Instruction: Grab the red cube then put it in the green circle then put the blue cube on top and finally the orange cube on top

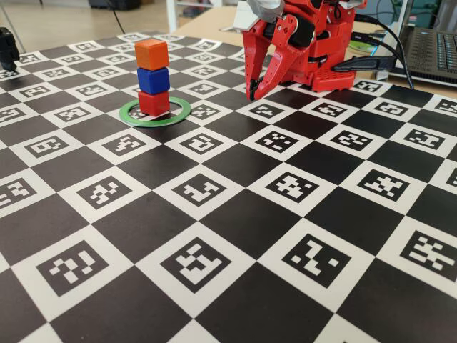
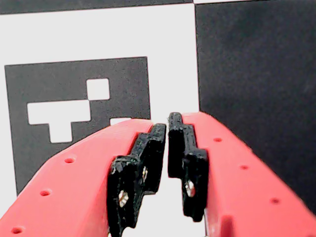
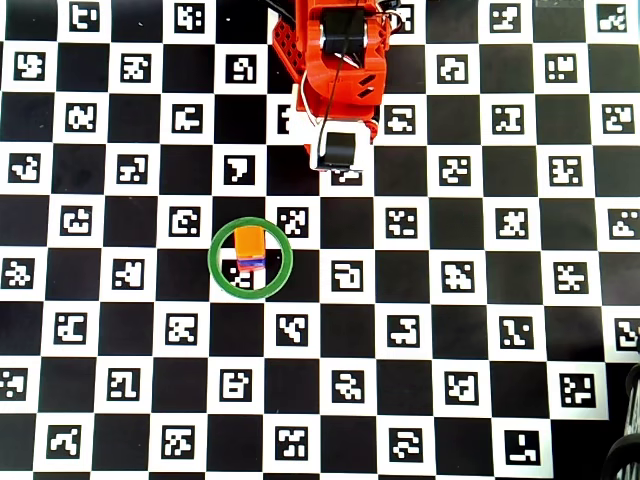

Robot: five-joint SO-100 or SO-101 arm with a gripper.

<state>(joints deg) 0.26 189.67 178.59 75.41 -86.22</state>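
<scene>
Well apart, closed empty gripper point(image 1: 251, 96) and stacked orange cube point(image 1: 151, 53).

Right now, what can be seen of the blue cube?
The blue cube is a small, matte, dark-blue block that looks like plastic, about the same size as its neighbours. It sits upright in the middle of a three-cube stack, resting on the red cube and carrying the orange cube. The stack stands inside the green circle on the checkered board. In the overhead view only a thin blue sliver shows. The gripper stands apart from it.
</scene>
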